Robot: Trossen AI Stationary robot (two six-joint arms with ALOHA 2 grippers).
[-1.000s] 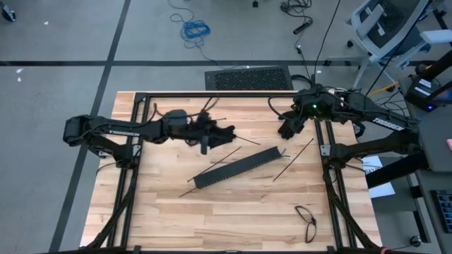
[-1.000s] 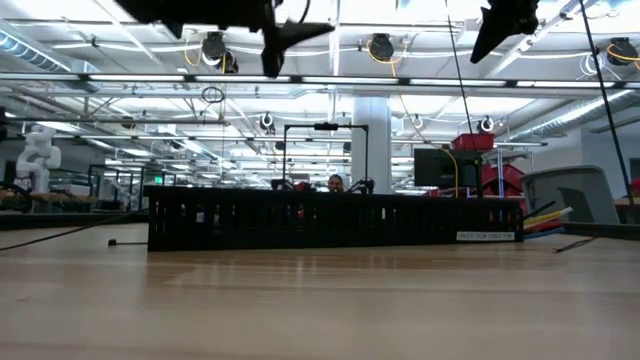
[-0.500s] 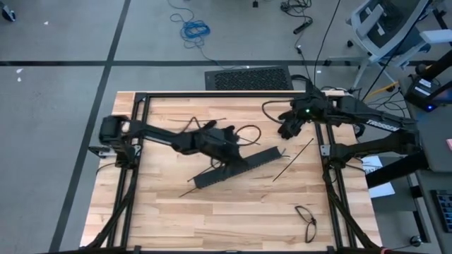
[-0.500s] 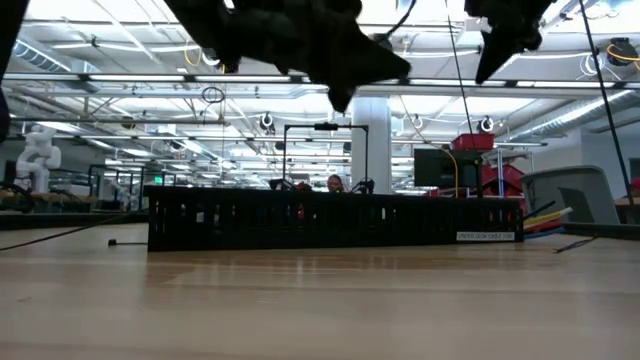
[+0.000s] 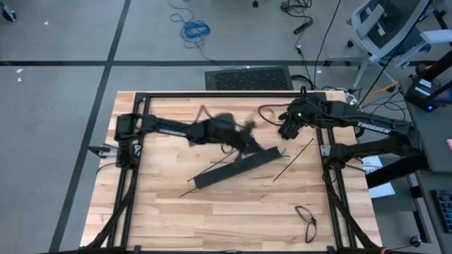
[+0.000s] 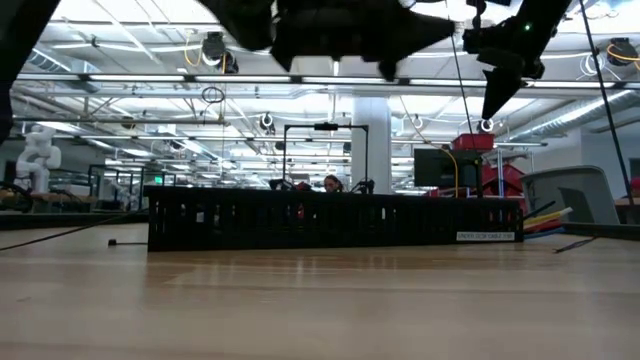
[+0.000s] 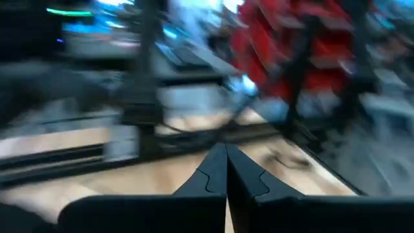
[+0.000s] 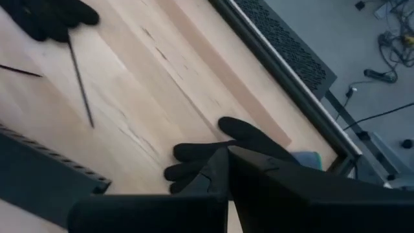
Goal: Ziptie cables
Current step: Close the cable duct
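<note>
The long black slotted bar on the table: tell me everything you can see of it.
The slotted bar is a long, straight black channel, plastic by its look, with a comb of narrow upright slots along its side, plain in the low view. It lies flat on the wooden table near the middle, set diagonally. The left gripper hangs above its far end; it is not touching the bar. A thin black strip runs along it.

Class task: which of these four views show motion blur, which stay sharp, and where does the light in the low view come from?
Left wrist view: smeared throughout except its own left gripper. High view: only the left arm blurs; the slotted bar stays crisp. Right wrist view: sharp. Low view: backlit by ceiling lights, so the arms are silhouettes.
</note>
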